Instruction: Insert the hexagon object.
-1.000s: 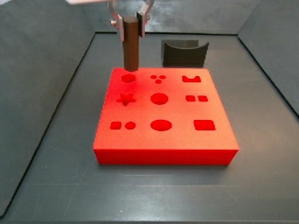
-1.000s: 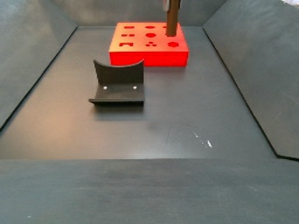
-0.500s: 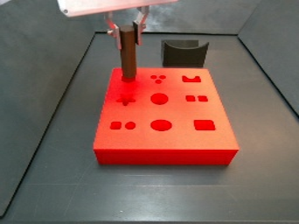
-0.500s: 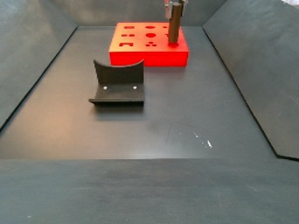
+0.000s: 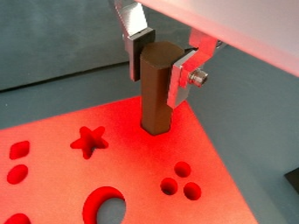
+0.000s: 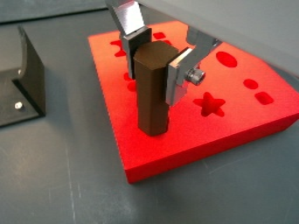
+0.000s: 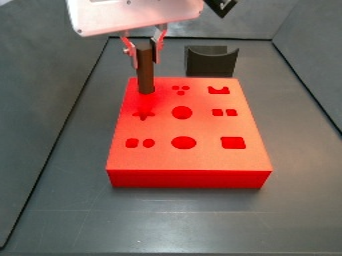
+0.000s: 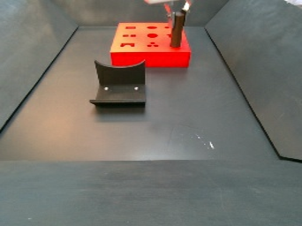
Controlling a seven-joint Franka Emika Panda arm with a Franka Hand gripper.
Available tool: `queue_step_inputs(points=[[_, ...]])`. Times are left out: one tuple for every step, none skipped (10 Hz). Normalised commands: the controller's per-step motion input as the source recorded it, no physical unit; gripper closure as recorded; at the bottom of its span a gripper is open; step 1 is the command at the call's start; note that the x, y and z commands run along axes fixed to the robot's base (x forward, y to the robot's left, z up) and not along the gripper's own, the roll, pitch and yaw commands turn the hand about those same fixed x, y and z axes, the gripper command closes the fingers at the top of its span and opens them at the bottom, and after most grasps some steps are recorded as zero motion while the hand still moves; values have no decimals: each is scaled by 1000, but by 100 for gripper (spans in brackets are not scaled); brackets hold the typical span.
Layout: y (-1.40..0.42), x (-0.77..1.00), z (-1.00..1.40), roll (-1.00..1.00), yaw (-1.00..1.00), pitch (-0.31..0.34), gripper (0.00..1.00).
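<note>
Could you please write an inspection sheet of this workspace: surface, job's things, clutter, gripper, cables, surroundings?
Surface: dark grey floor, bare, with a few small pale marks.
Job's things: brown peg upright, its lower end in a hole at a corner of the red block. The block's other holes are empty.
Clutter: nothing seen.
Gripper: gripper above the block, its silver fingers shut on the peg's upper part.
Cables: nothing seen.
Surroundings: fixture stands on the floor apart from the block; grey walls slope up around the floor.
</note>
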Motion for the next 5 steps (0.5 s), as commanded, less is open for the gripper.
queue_step_inputs(points=[[-69,0,-220,77,0,-19,100],[0,0,-57,97,0,19,100],[0,0,-29,23,0,-10,100],[-60,0,-583,21,0,-171,100],[-71,0,-943,106,0,-139,100]])
